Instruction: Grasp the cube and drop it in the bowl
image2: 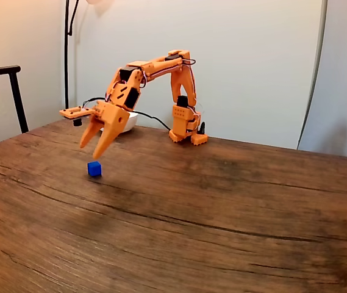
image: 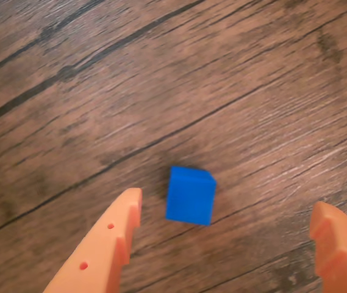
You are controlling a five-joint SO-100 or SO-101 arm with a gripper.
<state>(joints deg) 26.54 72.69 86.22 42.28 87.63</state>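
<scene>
Cube [image: 189, 196], small, solid and bright blue with plain matte faces, sits flat on the dark brown wood-grain desk [image: 69, 122] and is the thing the coming grasp turns on. In the wrist view it lies between the two orange plastic fingers of the claw [image: 225, 210], nearer the left finger than the right, and a little beyond the fingertips rather than fully inside the gap. The claw is spread wide, holding nothing, with clear desk on both sides of the cube.

In the fixed view the claw [image2: 97, 144] hangs above the cube [image2: 94, 169], tips pointing down and apart from it, the cube just below and slightly to the near side of the fingertips. My judgement is that the move ahead calls for lowering the claw and nudging it so the cube comes to the middle of the gap before the fingers shut, otherwise the left finger may meet it first and push it aside.

The cube has no long axis to speak of; in the wrist view it sits slightly turned, its edges not quite square to the fingers, so it may twist a little as the fingers meet it.

A plain white round bowl [image2: 126, 122] stands far back on the desk, behind the claw, partly hidden by the arm, well apart from the cube
</scene>
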